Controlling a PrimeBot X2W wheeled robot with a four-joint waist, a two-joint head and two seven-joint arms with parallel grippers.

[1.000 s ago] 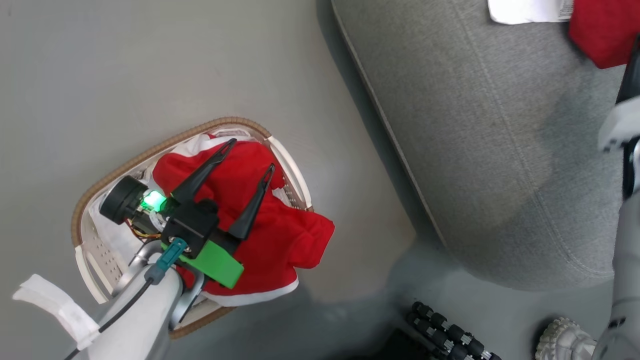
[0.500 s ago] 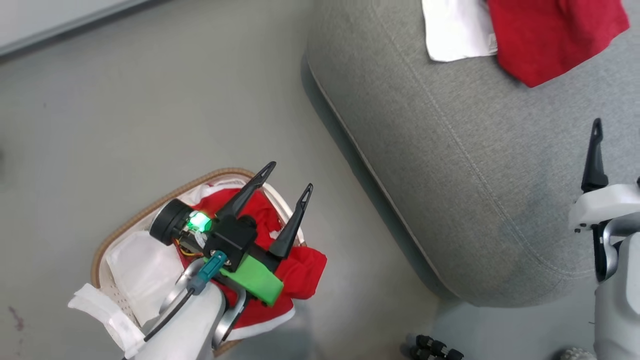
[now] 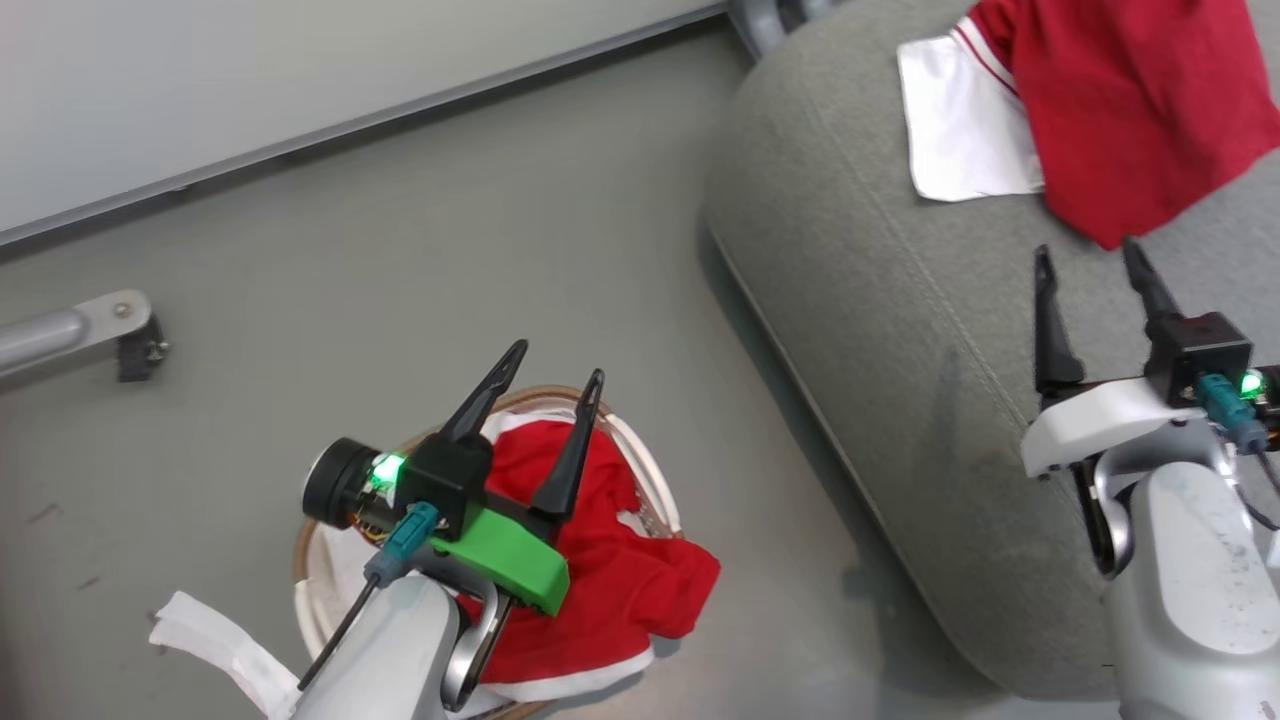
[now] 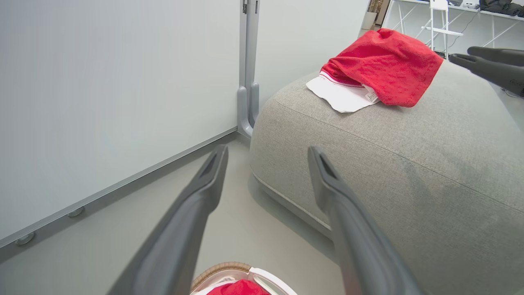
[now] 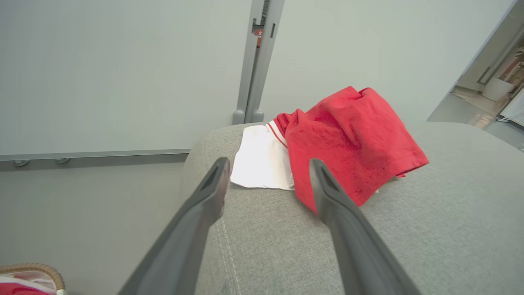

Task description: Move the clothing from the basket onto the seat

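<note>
The left hand (image 3: pixel 558 362) hovers wide open and empty above the basket (image 3: pixel 652 485), where a red garment (image 3: pixel 600 580) spills over the rim. The right hand (image 3: pixel 1087 250), equally open and empty, hovers over the seat (image 3: pixel 900 330) near a second red garment (image 3: pixel 1120 100).

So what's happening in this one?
One red fabric garment with a white panel lies on the large light grey upholstered seat cushion; the right gripper is open and empty near it. The left gripper hangs open above the small white perforated plastic basket, where a second red garment lies, partly draped over the rim.
</note>
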